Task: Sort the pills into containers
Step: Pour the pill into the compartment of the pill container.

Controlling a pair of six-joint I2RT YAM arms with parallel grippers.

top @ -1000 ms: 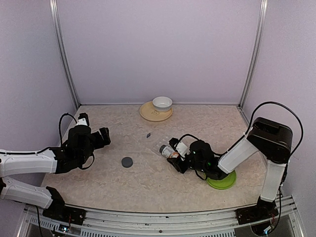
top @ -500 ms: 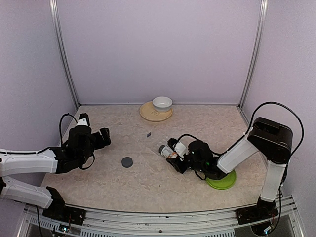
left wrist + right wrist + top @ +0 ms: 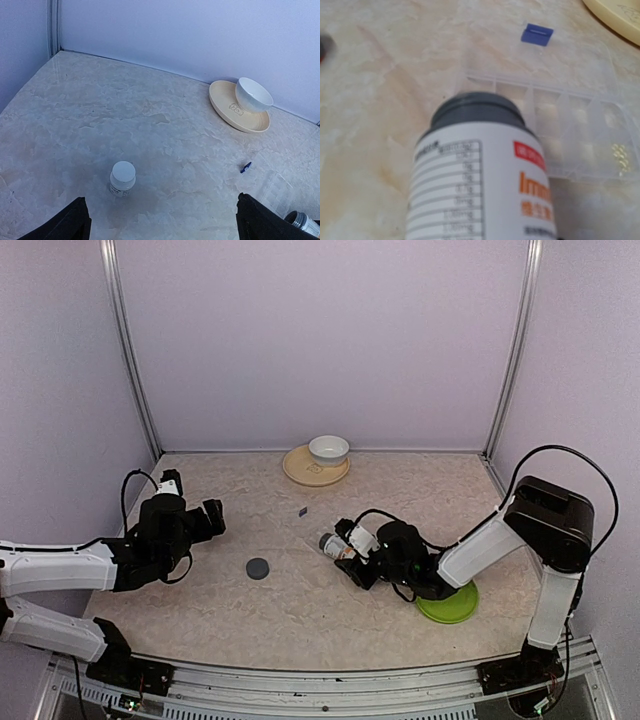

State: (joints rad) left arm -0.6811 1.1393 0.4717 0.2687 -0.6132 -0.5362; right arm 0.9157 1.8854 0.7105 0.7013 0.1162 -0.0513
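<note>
From above, the left pincer (image 3: 205, 515) hangs over the left side of the counter (image 3: 200, 625), spread as wide as it goes and holding nothing. The right pincer (image 3: 350, 552) is near the middle of the counter, closed partway around a bottle (image 3: 331, 544) that is tipped over with its mouth pointing left. A green plate (image 3: 450, 606) lies partly under that arm. A dark disc (image 3: 258, 568) lies flat between the two arms, and a small blue piece (image 3: 303, 511) sits just beyond the bottle. At the back, a white bowl (image 3: 328, 449) stands on a tan plate (image 3: 300, 472). The pill box is too clear to pick out from up here.

In the left wrist view, the pincer's two fingers (image 3: 70, 225) show in the bottom corners, far apart, with only bare counter between them. A small white-capped bottle (image 3: 122, 178) stands upright ahead of them. The pill box (image 3: 274, 189) appears as a faint grid at the right, just nearer than the blue piece. The held bottle's mouth is in the bottom right corner beside it.

In the right wrist view, the bottle fills the foreground (white label, orange lettering, a column of figures). Its grey top points at the near left edge of the pill box, and I cannot tell whether the two touch. The box lies flat on the counter, with the blue piece just beyond it. A few tiny pale pills (image 3: 620, 150) rest in a compartment toward its right end, and the other compartments are too blurred to read.
</note>
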